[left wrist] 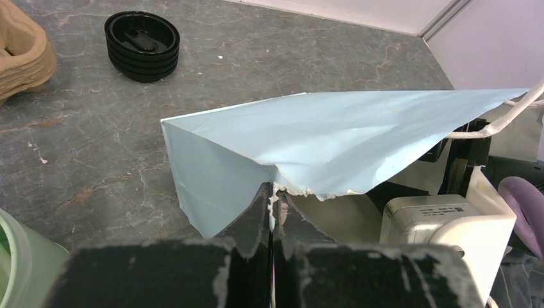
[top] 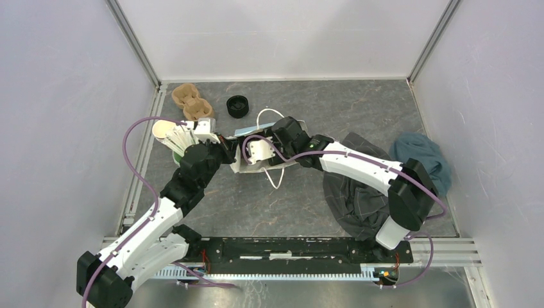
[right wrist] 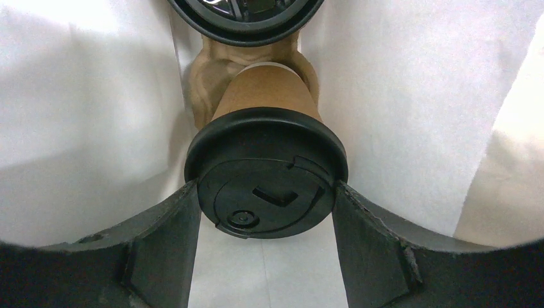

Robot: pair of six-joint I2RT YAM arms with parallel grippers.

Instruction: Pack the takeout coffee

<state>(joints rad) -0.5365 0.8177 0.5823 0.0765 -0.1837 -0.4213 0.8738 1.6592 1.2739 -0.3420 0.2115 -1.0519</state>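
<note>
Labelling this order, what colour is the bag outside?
The bag is light blue outside, clearest in the left wrist view.

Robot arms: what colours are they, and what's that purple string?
The left arm and right arm are white tubes with chunky black joints. A purple cable loops along each. The gripper fingers are black, with scuffed grey edges.
</note>
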